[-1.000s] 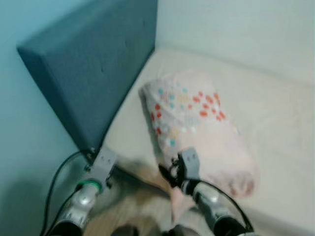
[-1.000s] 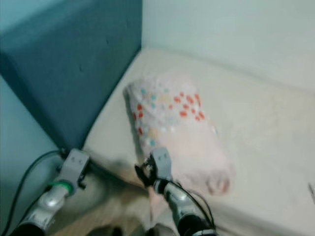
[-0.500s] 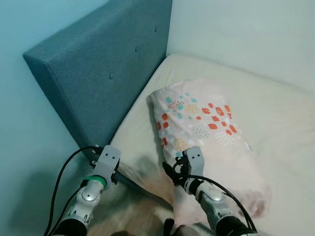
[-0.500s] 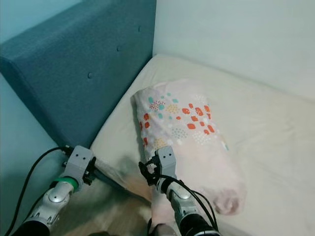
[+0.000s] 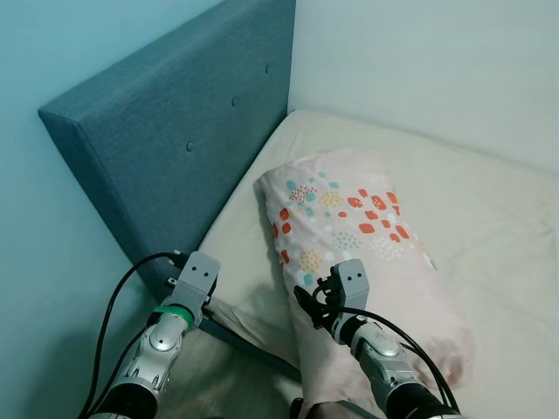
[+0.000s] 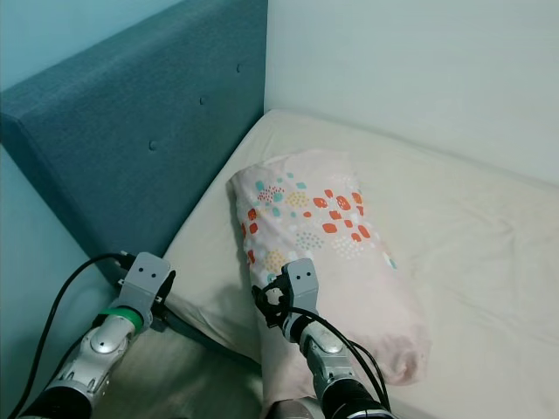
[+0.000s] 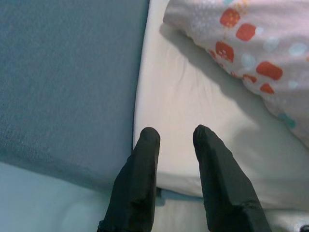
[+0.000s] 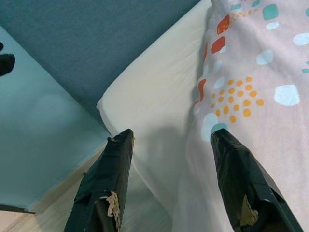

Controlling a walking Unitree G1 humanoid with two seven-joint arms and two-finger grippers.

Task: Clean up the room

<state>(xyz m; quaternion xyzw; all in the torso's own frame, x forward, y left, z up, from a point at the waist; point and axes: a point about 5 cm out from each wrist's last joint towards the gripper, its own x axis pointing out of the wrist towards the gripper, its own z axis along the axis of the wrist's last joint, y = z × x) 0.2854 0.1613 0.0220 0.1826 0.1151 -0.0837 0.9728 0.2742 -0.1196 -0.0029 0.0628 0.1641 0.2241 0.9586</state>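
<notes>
The teal upholstered headboard [image 5: 183,140] is coarse woven cloth, matt, with buttoned tufts. The cream mattress sheet [image 5: 489,218] is soft matt cotton, lightly creased. The pale pink pillow with red, teal and orange spots [image 5: 349,236] has a smooth, thin fabric cover. The silver arms look like brushed metal with a dull sheen; the right gripper [image 8: 171,140] has matt black fingers [image 8: 104,188], their coating chipped.

A teal padded headboard [image 5: 175,131] stands against pale blue walls [image 5: 419,61], with a cream mattress [image 5: 489,209] filling the corner.
</notes>
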